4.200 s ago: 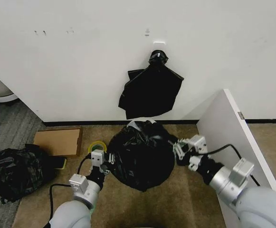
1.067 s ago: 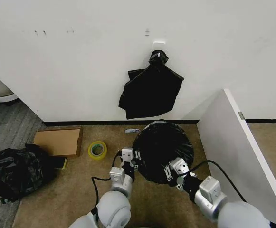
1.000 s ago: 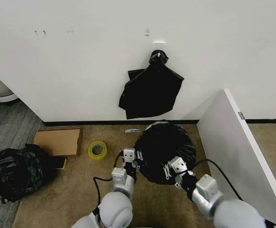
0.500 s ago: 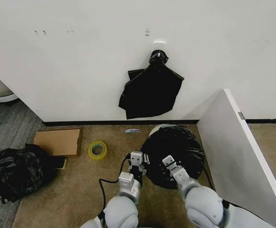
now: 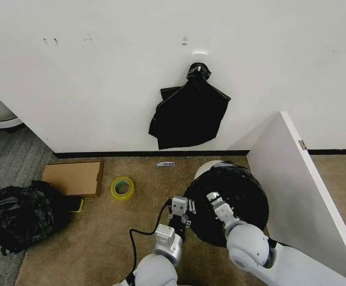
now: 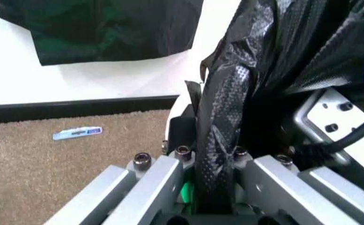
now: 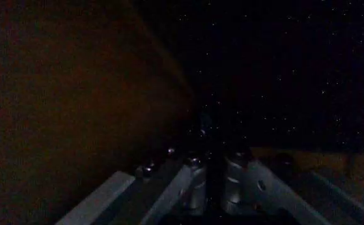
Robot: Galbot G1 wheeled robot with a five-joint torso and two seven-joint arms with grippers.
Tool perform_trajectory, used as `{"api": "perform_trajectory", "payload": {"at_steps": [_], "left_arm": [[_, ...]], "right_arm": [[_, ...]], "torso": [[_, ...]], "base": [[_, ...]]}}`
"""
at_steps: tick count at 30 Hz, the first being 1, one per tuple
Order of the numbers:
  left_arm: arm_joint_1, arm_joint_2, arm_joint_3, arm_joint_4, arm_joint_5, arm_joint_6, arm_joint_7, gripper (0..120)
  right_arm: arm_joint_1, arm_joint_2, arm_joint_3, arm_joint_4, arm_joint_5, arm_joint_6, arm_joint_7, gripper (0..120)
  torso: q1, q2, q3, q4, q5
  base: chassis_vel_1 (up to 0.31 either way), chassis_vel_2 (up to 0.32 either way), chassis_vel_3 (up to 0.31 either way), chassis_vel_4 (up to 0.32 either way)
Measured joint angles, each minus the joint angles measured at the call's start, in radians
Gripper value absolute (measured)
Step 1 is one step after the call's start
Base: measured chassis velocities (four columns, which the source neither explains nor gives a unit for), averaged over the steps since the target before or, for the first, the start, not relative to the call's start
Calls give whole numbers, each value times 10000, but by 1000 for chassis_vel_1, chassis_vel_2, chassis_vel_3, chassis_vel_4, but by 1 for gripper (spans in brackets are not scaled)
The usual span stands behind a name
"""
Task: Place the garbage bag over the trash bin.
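A white panel (image 5: 292,173) stands right of the trash bin (image 5: 217,167); a yellow tape roll (image 5: 122,187) lies well left on the carpet. The garbage bag (image 5: 232,199) drapes the bin. The left end effector (image 5: 181,210) pinches its left edge; the right end effector (image 5: 214,201) reaches down into the bin.

Garbage bag (image 5: 235,196) has shifted right; the left tool moved with it, the right tool moved down.

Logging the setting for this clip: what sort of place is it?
Probably an office or lab corner: brown carpet, a plain white wall with black baseboard, a white partition panel, plus a cardboard box and yellow tape roll.
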Motion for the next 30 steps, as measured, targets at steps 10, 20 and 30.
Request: {"api": "perform_trajectory", "payload": {"at_steps": [10, 20, 30], "left_arm": [[77, 67, -67, -218, -10, 36, 32, 0], [218, 73, -77, -381, -81, 80, 37, 0], [400, 275, -80, -555, -70, 48, 183, 0]], "right_arm": [[424, 263, -415, -851, 156, 12, 325, 0], [823, 690, -795, -1584, -53, 23, 464, 0], [1216, 935, -1031, -2218, 207, 33, 595, 0]], "torso": [[-1, 0, -1, 0, 1], [-1, 0, -1, 0, 1], [-1, 0, -1, 0, 1]], "base": [[0, 0, 0, 0], [0, 0, 0, 0], [0, 0, 0, 0]]}}
